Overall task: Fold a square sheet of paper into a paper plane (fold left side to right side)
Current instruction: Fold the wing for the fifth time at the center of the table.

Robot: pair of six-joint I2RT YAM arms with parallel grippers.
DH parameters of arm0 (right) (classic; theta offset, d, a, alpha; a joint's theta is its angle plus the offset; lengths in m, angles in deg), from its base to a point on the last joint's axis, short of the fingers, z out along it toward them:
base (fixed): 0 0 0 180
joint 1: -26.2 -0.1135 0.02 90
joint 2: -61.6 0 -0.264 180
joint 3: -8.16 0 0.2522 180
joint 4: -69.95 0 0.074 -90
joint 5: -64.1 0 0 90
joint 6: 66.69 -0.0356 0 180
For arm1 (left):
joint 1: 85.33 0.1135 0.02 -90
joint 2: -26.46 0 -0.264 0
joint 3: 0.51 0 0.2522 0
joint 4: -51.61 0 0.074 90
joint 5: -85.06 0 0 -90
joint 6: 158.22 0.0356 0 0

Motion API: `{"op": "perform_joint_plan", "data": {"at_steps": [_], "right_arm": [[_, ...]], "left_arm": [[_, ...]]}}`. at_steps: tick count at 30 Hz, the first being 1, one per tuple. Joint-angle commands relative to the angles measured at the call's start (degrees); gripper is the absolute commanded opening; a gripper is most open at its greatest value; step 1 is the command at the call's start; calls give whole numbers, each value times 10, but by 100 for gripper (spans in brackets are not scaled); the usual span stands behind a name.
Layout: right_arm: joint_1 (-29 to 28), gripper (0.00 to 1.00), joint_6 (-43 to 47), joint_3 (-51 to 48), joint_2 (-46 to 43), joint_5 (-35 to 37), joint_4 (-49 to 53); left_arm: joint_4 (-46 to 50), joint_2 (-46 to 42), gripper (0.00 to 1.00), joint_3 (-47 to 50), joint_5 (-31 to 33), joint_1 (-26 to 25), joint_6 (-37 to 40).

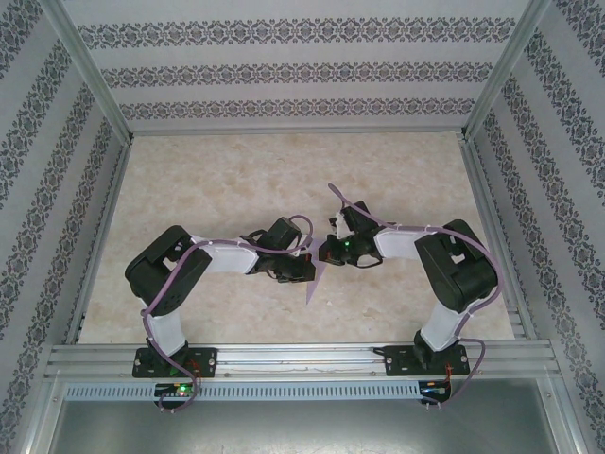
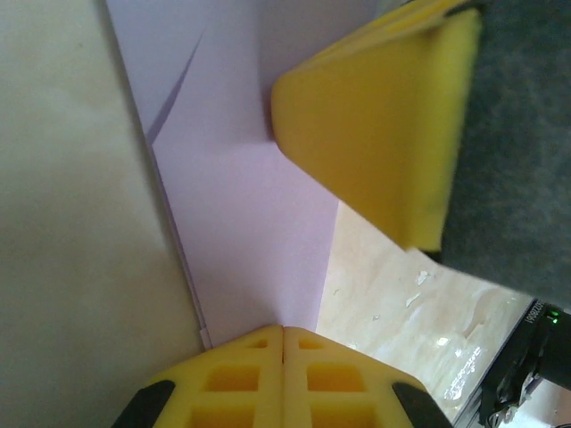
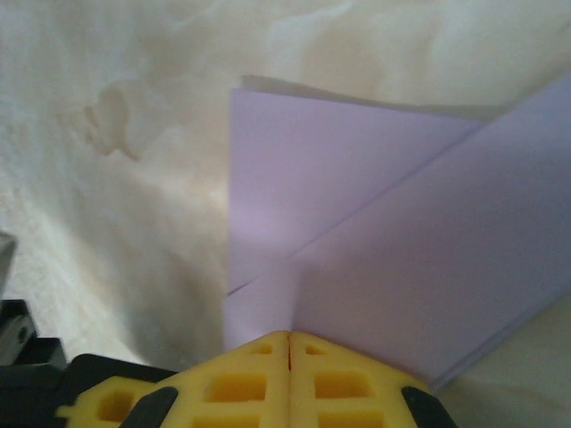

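Observation:
The lilac paper, folded into a slim pointed paper plane [image 1: 315, 282], lies under both grippers at the table's middle, its tip pointing toward the near edge. My left gripper [image 1: 308, 269] is shut and presses on top of it. In the left wrist view the paper [image 2: 241, 205] stretches out from the closed yellow fingertips [image 2: 284, 334], and a yellow finger [image 2: 375, 125] of the right gripper presses on it from the far side. My right gripper [image 1: 327, 253] is shut and presses on top of the paper too. Diagonal folded flaps [image 3: 401, 259] spread out from its closed tips [image 3: 290, 339].
The beige marbled table top [image 1: 284, 180] stretches behind the grippers to the patterned back wall [image 1: 302, 71]. Aluminium frame rails [image 1: 302, 357] run along the near edge and both sides. Both arm bases [image 1: 175, 361] sit on the near rail.

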Motion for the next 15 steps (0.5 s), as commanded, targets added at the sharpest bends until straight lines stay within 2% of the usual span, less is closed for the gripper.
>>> {"op": "perform_joint_plan", "data": {"at_steps": [1,15], "right_arm": [[22,0,20,17,19,21,8],[119,0,64,54,65,7,21]], "left_arm": [[79,11,0,19,58,-1,9],[67,14,0,43,57,-1,-1]]}}
